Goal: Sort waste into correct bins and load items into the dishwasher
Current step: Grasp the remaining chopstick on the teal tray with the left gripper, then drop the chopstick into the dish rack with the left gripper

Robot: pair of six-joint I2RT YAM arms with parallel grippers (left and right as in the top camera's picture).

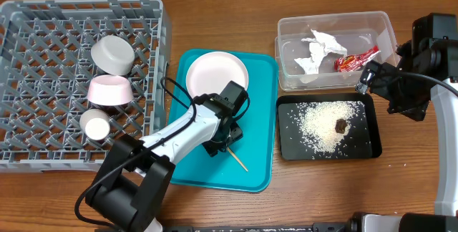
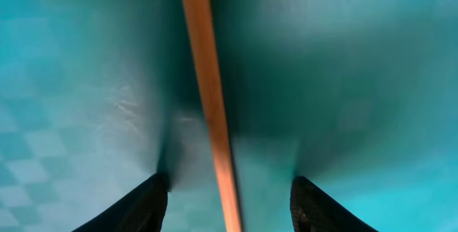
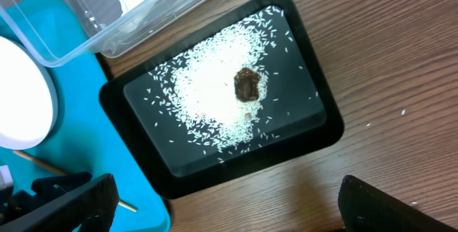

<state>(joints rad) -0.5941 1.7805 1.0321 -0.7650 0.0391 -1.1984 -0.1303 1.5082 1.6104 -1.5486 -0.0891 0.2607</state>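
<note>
A wooden chopstick (image 2: 215,117) lies on the teal tray (image 2: 358,81). My left gripper (image 2: 230,203) is low over it and open; the fingers (image 2: 143,203) stand to either side without touching it. From above, the left gripper (image 1: 223,140) is below the white plate (image 1: 217,76), and the chopstick's tip (image 1: 238,162) sticks out. In the grey rack (image 1: 43,31) are a grey-green bowl (image 1: 112,53), a pink bowl (image 1: 109,91) and a white cup (image 1: 94,124). My right gripper (image 3: 229,210) hangs wide open and empty above the table, near the black tray (image 3: 322,135) of rice (image 3: 207,96) and brown scrap (image 3: 246,85).
The clear tub (image 1: 290,60) at the back right holds white tissue (image 1: 318,49) and a red wrapper (image 1: 354,60). The black tray (image 1: 368,142) lies just in front of it. My right arm (image 1: 404,89) reaches in from the right edge. Bare wood surrounds the trays.
</note>
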